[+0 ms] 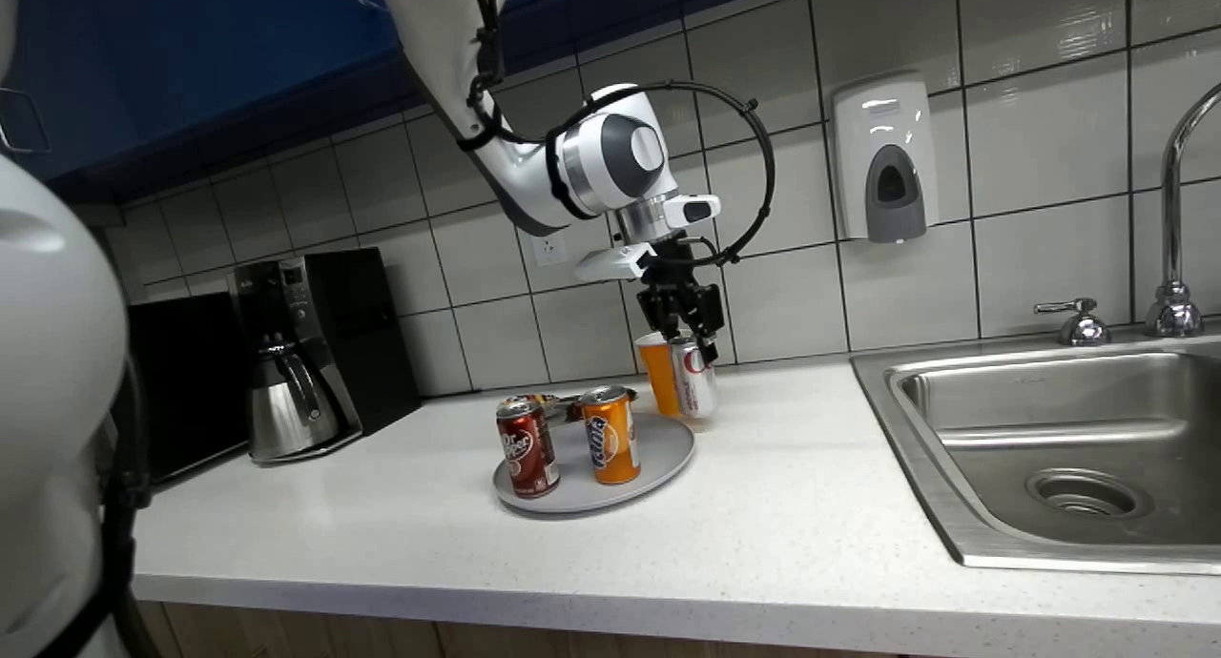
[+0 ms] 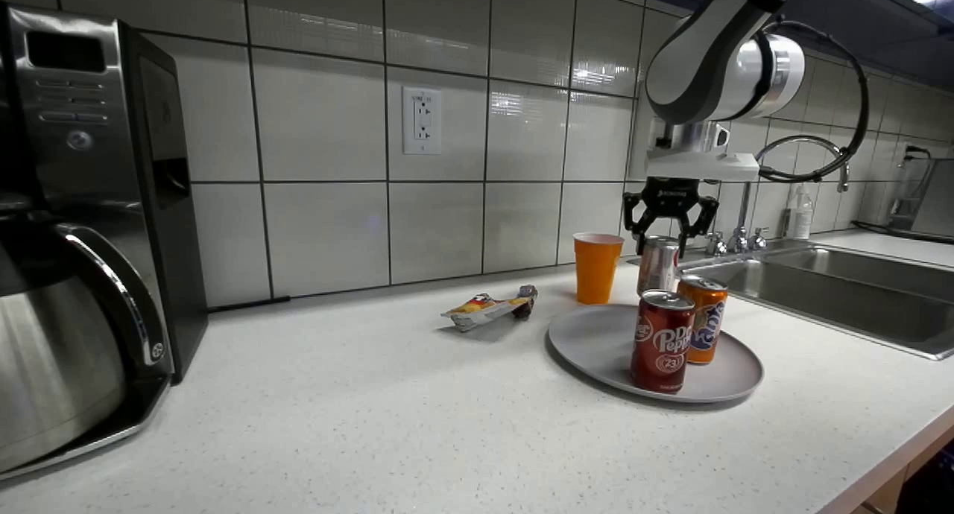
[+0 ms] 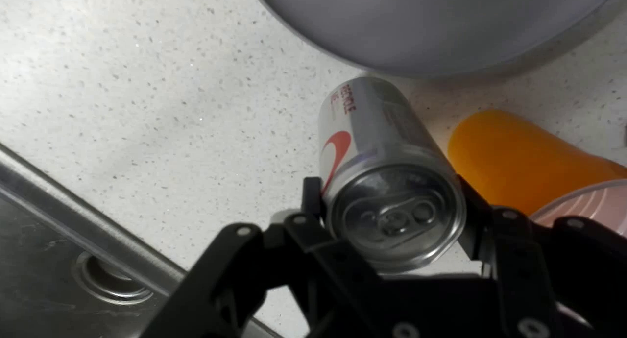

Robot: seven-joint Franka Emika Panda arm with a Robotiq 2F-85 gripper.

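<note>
My gripper (image 3: 392,201) is shut on a silver soda can (image 3: 377,122), one finger against each side near its top. The can's lid faces the wrist camera. In an exterior view the silver can (image 1: 695,383) leans slightly beside a grey plate (image 1: 663,458); whether it touches the counter I cannot tell. An orange cup (image 3: 519,156) stands close by the right finger. On the plate are a dark red Dr Pepper can (image 2: 662,343) and an orange soda can (image 2: 708,320), both upright. The red can hides part of the silver can's foot in that exterior view.
A crumpled wrapper (image 2: 484,311) lies on the counter near the tiled wall. A coffee maker (image 1: 296,353) with a steel carafe stands at one end. A steel sink (image 1: 1087,429) with a faucet (image 1: 1175,296) is at the other, below a wall soap dispenser (image 1: 882,153).
</note>
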